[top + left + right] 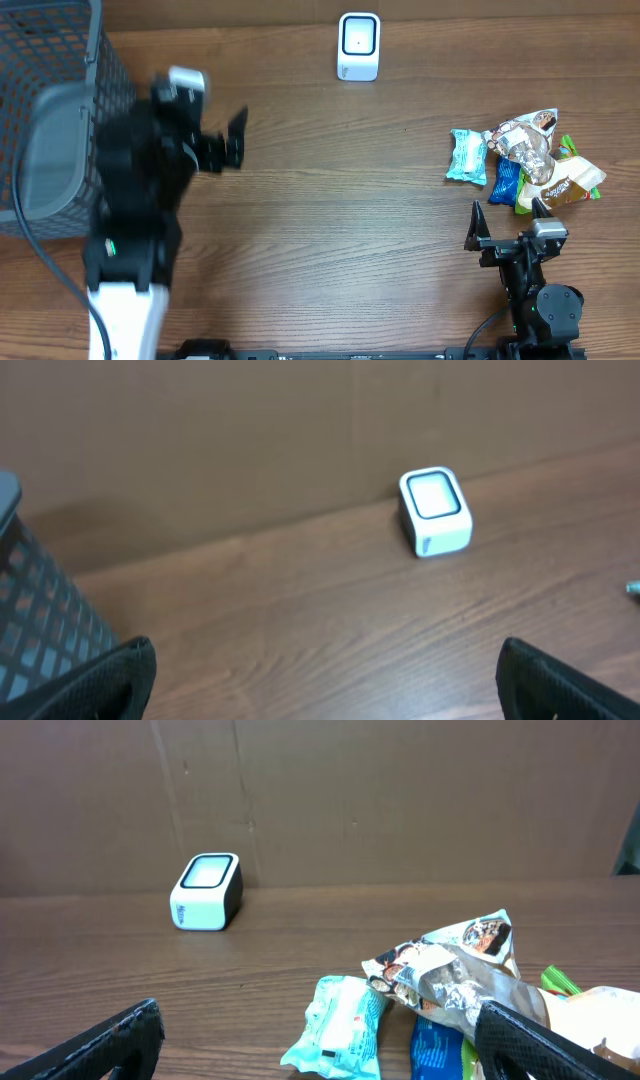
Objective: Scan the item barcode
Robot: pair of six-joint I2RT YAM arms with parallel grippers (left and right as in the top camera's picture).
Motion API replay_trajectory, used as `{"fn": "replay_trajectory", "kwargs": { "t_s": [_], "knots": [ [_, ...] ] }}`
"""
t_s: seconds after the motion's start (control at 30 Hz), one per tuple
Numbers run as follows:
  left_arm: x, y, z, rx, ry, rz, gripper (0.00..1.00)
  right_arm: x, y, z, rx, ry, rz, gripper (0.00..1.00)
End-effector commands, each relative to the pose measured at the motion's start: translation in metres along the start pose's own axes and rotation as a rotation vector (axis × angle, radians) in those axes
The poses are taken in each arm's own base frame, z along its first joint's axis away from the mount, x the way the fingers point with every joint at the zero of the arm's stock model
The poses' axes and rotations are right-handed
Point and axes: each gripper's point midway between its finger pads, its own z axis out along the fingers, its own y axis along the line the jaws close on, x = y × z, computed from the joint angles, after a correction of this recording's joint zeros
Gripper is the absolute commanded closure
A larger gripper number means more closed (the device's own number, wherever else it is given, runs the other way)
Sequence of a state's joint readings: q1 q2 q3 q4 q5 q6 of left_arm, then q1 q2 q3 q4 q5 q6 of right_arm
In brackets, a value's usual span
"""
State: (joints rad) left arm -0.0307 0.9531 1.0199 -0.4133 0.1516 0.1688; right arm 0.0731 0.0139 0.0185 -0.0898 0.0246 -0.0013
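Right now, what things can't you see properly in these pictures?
- Barcodes: none shows on the snack packets; overhead they are too small and overlap.
- Lower packets: in the right wrist view the bottom edge and a finger of the right gripper cut them off.
- The basket: overhead, the left edge cuts it off and the left arm covers part.
- The left arm: blurred overhead.
- The scanner: its label is too small to read in any view.

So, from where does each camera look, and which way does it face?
Overhead: above the table, looking straight down on left gripper, right gripper, basket, scanner, snacks.
Left wrist: by the basket, facing the back wall and scanner; own open fingers at bottom corners.
Right wrist: in front of the snacks, facing the back wall; own open fingers below.
All views share the scanner.
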Motion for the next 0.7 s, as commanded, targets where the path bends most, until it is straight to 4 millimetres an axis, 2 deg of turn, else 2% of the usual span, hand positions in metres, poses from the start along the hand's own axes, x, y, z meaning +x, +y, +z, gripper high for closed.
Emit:
{"fn": "replay_trajectory", "kwargs": {
  "t_s": [0.0,0.23,0.43,0.67],
  "knots": [
    [0.022,-0.010,-0.024,0.010,-0.080,0.102,0.00,0.001,0.002,0.000,-0.010,-0.008,-0.007,0.00],
    [0.090,-0.009,-0.046,-0.069,-0.176,0.107,0.00,0.001,0.002,0.000,-0.010,-0.008,-0.007,0.00],
    [0.120,-0.015,-0.055,-0.109,-0.283,0.161,0.00,0.001,0.002,0.000,-0.010,-0.008,-0.007,0.00],
    [0.157,-0.016,-0.047,-0.147,-0.278,0.258,0.00,0.001,0.002,0.000,-0.010,-0.008,-0.007,0.00]
  ]
}}
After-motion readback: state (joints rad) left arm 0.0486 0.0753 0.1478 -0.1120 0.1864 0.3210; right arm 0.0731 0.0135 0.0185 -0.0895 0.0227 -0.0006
